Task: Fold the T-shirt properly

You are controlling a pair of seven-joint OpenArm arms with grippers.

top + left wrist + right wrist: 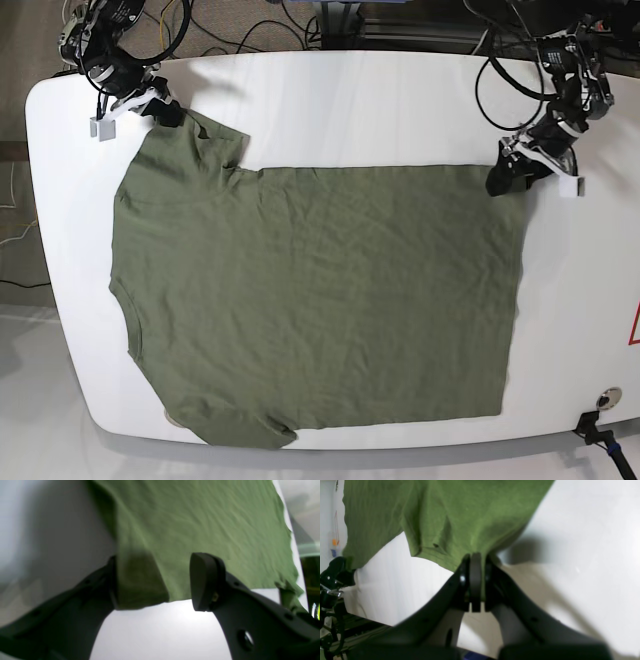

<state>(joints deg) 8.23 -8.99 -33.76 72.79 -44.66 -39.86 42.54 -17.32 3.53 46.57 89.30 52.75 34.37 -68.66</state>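
The olive-green T-shirt lies spread flat on the white table, sleeves toward the left of the base view. My left gripper is at the shirt's far right hem corner. In the left wrist view it is open, with the shirt's corner lying between the fingers and against the left finger. My right gripper is at the far left sleeve. In the right wrist view it is shut on an edge of the T-shirt, which is lifted slightly off the table.
Cables and arm mounts run along the table's far edge. A small round fitting sits near the front right corner, with a red mark at the right edge. Bare table surrounds the shirt except where the near sleeve reaches the front edge.
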